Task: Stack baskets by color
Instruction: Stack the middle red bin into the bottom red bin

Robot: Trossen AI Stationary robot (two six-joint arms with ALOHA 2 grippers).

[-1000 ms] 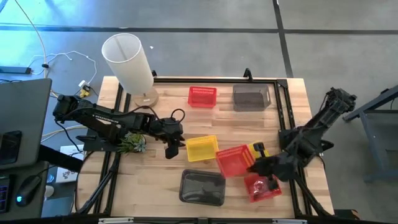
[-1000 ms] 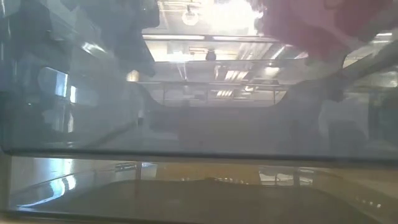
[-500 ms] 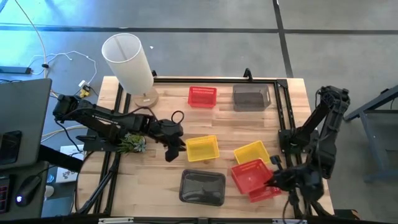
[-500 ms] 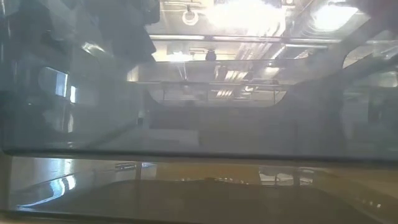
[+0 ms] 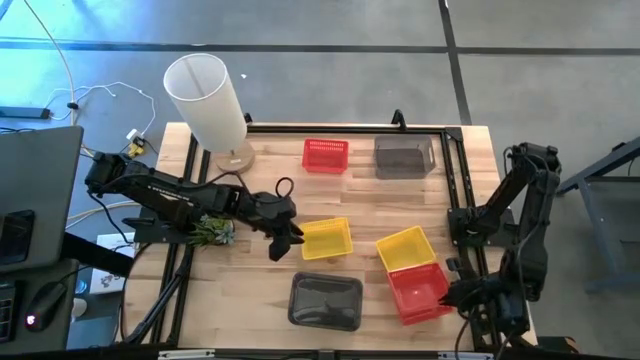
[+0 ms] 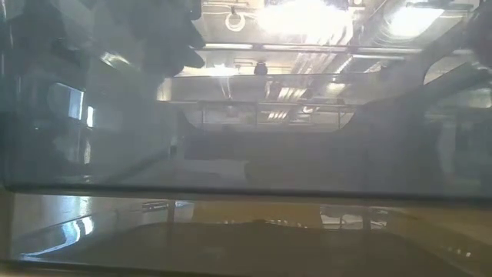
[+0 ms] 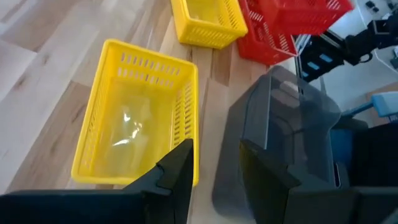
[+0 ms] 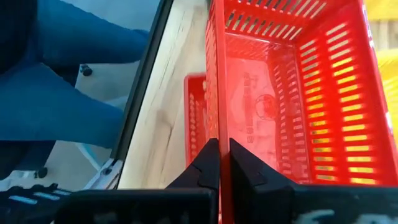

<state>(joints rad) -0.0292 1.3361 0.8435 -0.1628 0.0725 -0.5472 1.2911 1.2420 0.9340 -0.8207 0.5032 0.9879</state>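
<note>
Lower right of high view: right tool [image 5: 452, 294] clamped on red basket [image 5: 419, 286] rim, held over second red basket [image 8: 194, 118], long axes roughly parallel. Left tool [image 5: 283, 240], fingers apart, beside yellow basket [image 5: 326, 239].

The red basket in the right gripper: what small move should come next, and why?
Probably lower it and open. The right gripper pinches the wall of the red basket, which sits over a second red one, so release would likely finish that nesting.

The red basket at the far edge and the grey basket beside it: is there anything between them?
No. In the high view, bare wooden table separates the far red basket from the grey basket; they stand apart.
</note>
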